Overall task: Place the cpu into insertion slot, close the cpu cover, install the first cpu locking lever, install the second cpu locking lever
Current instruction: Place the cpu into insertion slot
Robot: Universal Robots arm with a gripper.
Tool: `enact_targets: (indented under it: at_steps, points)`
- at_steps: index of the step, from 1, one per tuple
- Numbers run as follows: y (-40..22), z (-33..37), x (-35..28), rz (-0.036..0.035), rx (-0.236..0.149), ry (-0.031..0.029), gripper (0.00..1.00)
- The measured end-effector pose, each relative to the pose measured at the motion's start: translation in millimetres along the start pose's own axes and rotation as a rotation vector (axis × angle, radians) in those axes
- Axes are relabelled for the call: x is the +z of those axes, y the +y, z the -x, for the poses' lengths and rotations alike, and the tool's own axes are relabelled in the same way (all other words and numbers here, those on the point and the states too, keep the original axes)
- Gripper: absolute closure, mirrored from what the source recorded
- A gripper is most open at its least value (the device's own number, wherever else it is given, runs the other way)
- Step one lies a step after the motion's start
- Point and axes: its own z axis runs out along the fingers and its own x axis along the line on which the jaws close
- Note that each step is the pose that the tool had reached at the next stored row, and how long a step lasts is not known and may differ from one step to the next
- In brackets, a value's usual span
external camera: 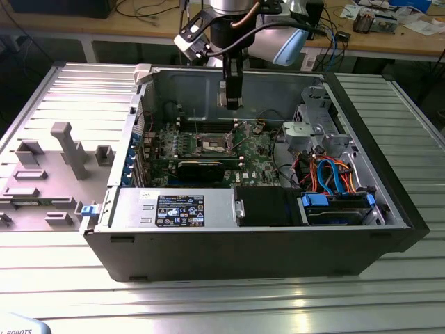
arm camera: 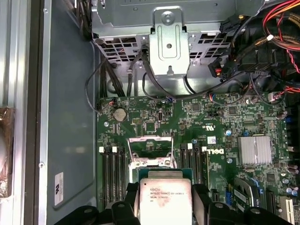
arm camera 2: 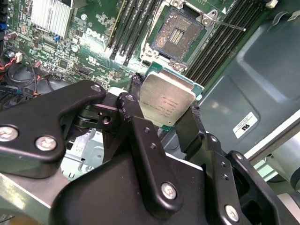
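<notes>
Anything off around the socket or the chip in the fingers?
Nothing stands out. The gripper holds the cpu by two opposite edges above the board; the insertion slot is empty with no visible damage, its cpu cover open.

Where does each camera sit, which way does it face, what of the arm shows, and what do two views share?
Exterior view: off the arm, looking down into the open case; the gripper hangs above the motherboard.
Second wrist view: on the wrist, facing past the fingers to the empty insertion slot.
First wrist view: on the wrist, facing the motherboard beyond the fingers.
Shared: both wrist views show the cpu clamped in the gripper.
</notes>
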Motion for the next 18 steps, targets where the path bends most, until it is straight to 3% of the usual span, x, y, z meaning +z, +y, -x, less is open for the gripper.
enact_targets:
  at_steps: [2, 8, 18]
  points:
    - [-3.7, 0.2, 5.5, -0.0002, -0.006, 0.0035, 0.45]
    - [-16.3, 0.8, 11.0, -0.0003, -0.018, 0.0126, 0.45]
    - [-16.4, 0.8, 12.0, 0.0008, -0.019, 0.0132, 0.45]
